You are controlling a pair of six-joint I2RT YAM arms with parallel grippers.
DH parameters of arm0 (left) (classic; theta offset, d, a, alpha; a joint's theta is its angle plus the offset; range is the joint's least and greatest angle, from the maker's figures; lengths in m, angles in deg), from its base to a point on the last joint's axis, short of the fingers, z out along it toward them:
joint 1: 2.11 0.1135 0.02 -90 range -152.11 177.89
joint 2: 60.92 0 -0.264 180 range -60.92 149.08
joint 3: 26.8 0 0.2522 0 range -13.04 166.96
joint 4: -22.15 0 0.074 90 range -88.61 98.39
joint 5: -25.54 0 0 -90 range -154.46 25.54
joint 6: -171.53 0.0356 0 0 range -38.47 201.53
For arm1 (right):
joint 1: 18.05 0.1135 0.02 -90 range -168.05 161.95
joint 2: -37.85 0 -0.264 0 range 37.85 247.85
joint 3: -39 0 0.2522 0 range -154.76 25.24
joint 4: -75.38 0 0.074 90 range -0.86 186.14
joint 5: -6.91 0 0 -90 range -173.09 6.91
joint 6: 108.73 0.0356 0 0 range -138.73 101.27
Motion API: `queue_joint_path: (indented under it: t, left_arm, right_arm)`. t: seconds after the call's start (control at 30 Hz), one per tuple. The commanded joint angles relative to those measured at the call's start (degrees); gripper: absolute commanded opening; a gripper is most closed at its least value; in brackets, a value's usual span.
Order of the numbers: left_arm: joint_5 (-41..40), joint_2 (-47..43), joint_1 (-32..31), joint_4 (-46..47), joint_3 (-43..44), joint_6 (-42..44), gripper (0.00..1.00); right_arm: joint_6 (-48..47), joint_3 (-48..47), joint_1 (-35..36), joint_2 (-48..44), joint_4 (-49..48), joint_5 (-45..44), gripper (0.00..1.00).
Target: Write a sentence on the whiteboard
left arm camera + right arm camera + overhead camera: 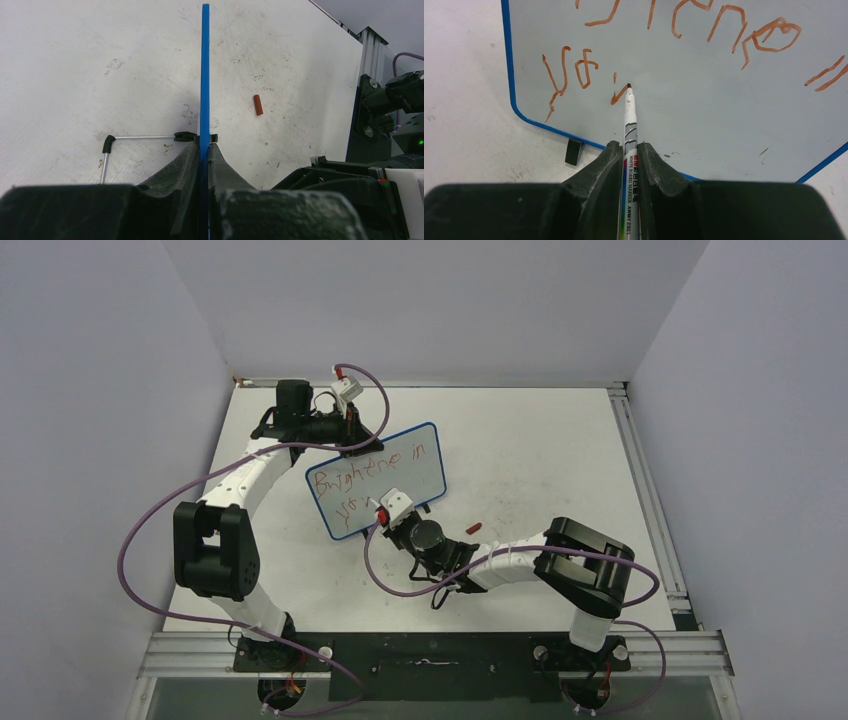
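Observation:
The whiteboard [400,490], white with a thin blue frame, stands tilted at mid table. Red lettering, the sentence [372,465], runs in two lines across it. My left gripper [352,445] is shut on the board's far edge; the left wrist view shows the blue frame [205,75] edge-on, pinched between the fingers of that gripper [204,145]. My right gripper [628,146] is shut on a white whiteboard marker [629,127]. The marker's red tip touches the whiteboard [704,105] at the end of a short fresh stroke [619,96] in the lower line.
A red marker cap [474,529] lies on the white tabletop right of the board, also visible as the cap [258,104]. The board's wire stand [135,137] and a black foot [573,151] rest on the table. An aluminium rail [650,500] lines the right side.

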Motion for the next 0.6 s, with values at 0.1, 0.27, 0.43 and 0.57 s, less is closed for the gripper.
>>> queue_joint_path:
  t: [0.1,0.27,0.43,0.57]
  left_arm:
    - [0.27,0.27,-0.89,-8.34,-2.36,0.23,0.0]
    - [0.3,0.2,-0.92,-8.37,-2.31,0.23,0.0]
    - [0.28,0.22,-0.87,-8.35,-2.36,0.23,0.0]
    - [0.35,0.32,-0.91,-8.39,-2.35,0.23,0.0]
  right_arm:
    - [0.6,-1.29,-0.86,-0.75,-2.12,-2.73,0.05]
    - [1.64,0.13,-0.08,0.68,-1.65,-2.86,0.05]
    - [2.44,1.08,0.22,1.23,-1.61,-3.26,0.05]
    - [2.42,1.01,0.22,1.4,-1.36,-3.27,0.05]
